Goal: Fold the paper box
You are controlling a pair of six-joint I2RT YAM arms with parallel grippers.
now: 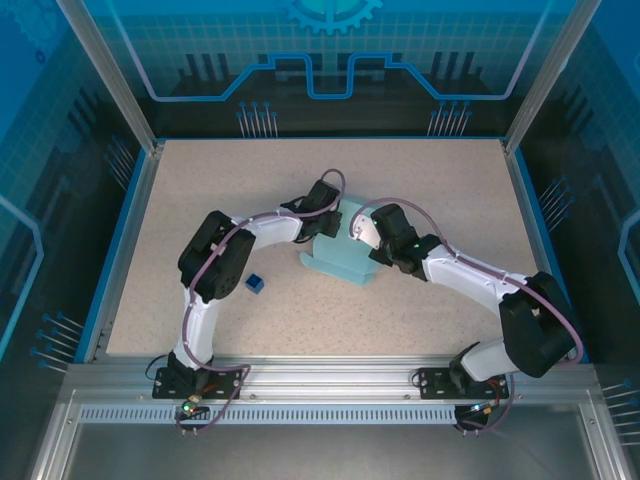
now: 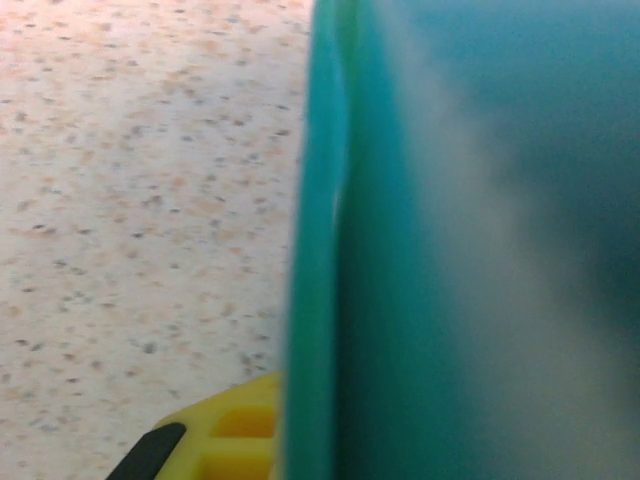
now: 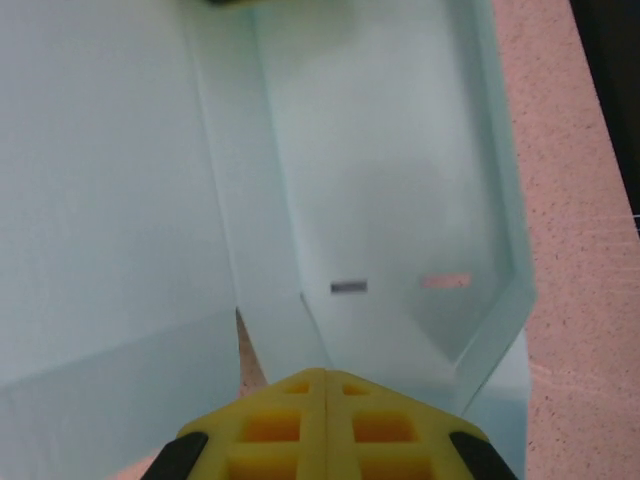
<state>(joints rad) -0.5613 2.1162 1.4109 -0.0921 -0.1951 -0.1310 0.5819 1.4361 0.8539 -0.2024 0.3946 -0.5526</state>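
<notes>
Speckled bench [image 1: 200, 200] carried a small dark blue cube [image 1: 254, 284] left of centre, then the left gripper [image 1: 328, 220] at the left wall of the partly raised paper box [image 1: 340, 262] near mid-bench, jaw state indeterminable behind blurred card, and the right gripper [image 1: 362, 229] over the box, jaws pressed together.

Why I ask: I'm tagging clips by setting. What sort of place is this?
Probably a robot work cell: two arms bolted to an aluminium frame, a speckled table, and blue circuit-patterned panels enclosing it.
</notes>
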